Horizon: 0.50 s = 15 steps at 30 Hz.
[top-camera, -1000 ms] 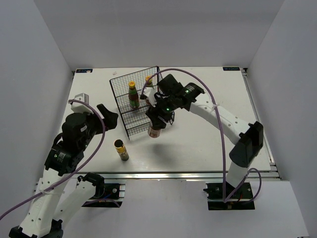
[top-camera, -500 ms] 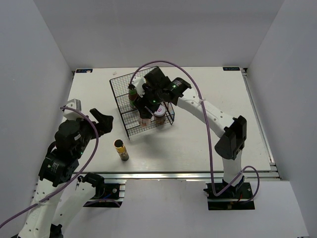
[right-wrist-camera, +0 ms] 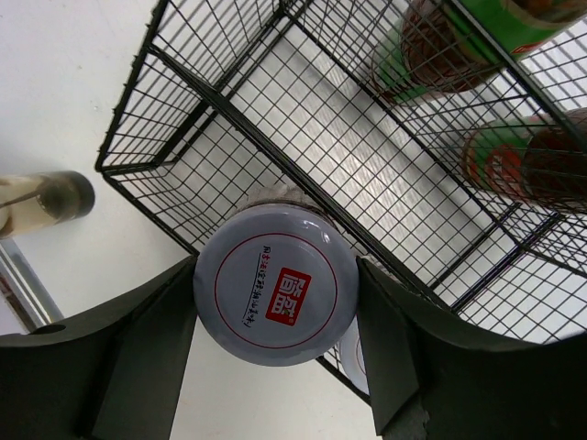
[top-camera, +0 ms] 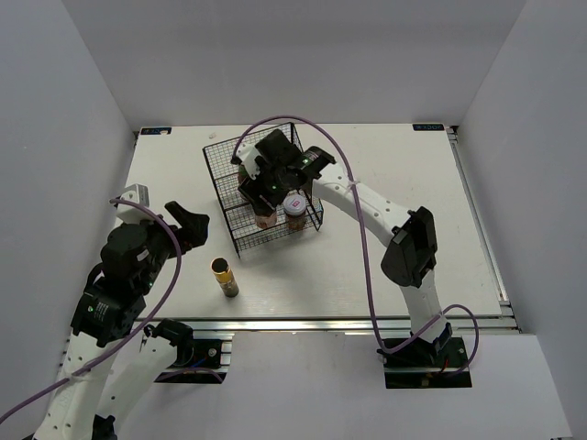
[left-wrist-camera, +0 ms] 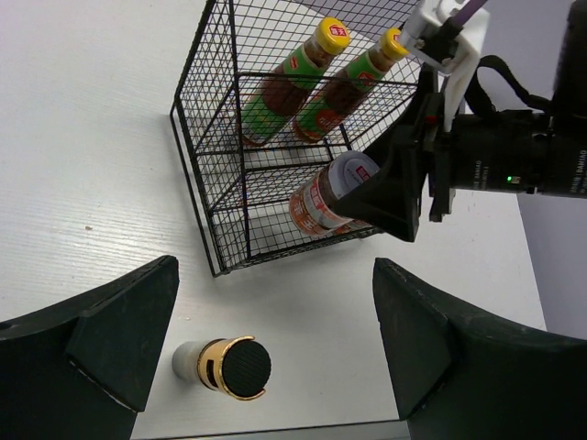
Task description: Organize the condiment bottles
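Observation:
My right gripper is shut on a squat white-lidded jar, fingers on both sides of its lid. It holds the jar tilted in the front part of the black wire basket; the jar also shows in the left wrist view. A second white-lidded jar stands beside it in the basket. Two red-sauce bottles with yellow caps stand in the basket's back part. The dark gold-labelled bottle stands on the table in front of the basket. My left gripper is open and empty above that bottle.
The table's metal front rail runs just below the dark bottle. The basket's tall wire walls stand around the bottles. The right arm reaches across the table's middle to the basket.
My right gripper has carried the jar from the basket's front right corner left and back into the basket's front part. The left arm has drawn back a little toward the left.

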{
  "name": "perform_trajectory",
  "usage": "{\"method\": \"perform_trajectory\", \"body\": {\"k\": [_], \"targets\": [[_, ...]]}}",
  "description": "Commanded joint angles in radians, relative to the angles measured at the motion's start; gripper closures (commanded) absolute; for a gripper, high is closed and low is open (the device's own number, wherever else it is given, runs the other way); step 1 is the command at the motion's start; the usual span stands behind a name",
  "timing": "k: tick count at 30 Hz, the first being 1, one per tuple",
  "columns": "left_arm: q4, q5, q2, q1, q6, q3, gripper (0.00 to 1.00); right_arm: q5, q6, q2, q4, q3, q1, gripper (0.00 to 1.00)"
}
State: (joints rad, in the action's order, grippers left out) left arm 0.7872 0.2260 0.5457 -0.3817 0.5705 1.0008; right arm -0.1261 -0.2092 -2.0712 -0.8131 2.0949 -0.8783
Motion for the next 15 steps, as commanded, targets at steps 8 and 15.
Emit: {"method": "perform_trajectory", "body": {"k": [8, 15], "targets": [[0.012, 0.016, -0.018, 0.0, 0.019, -0.019, 0.04, 0.066, 0.031, 0.006, 0.109, 0.014, -0.004, 1.0], [-0.003, 0.019, -0.027, 0.0, 0.026, -0.042, 0.04, 0.094, 0.05, -0.01, 0.115, -0.019, -0.004, 1.0]]}}
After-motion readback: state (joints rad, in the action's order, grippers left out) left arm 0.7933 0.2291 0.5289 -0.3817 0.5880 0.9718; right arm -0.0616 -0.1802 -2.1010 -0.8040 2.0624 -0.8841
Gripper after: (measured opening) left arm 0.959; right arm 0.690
